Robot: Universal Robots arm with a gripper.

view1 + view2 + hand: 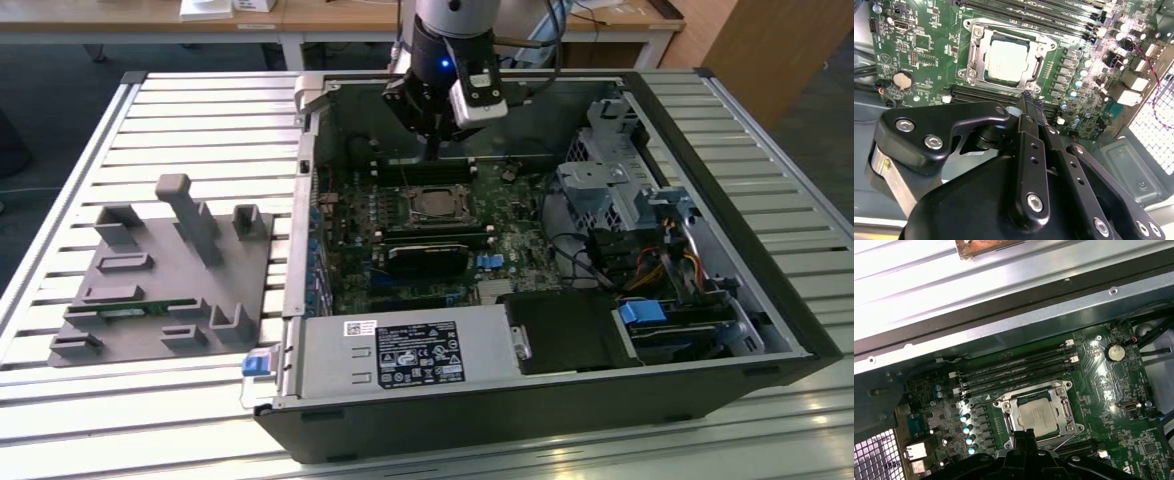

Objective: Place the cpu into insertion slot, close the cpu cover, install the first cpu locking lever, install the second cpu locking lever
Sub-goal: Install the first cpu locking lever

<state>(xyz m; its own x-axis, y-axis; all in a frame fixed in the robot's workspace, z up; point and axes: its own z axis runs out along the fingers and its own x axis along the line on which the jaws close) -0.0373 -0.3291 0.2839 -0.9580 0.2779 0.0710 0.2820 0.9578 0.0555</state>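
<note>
The black hand (pixel 1029 99), pinched narrow and empty, hangs beside the square silver metal cpu cover (pixel 975 55). It should push slowly, I think, so nothing slips.

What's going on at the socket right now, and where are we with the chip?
The arm's gripper hangs inside the open computer case. Its fingers are shut, with the tips just beside the socket. The chip already sits in the socket, and the metal cover lies flat around it. I cannot tell whether either locking lever is latched.
</note>
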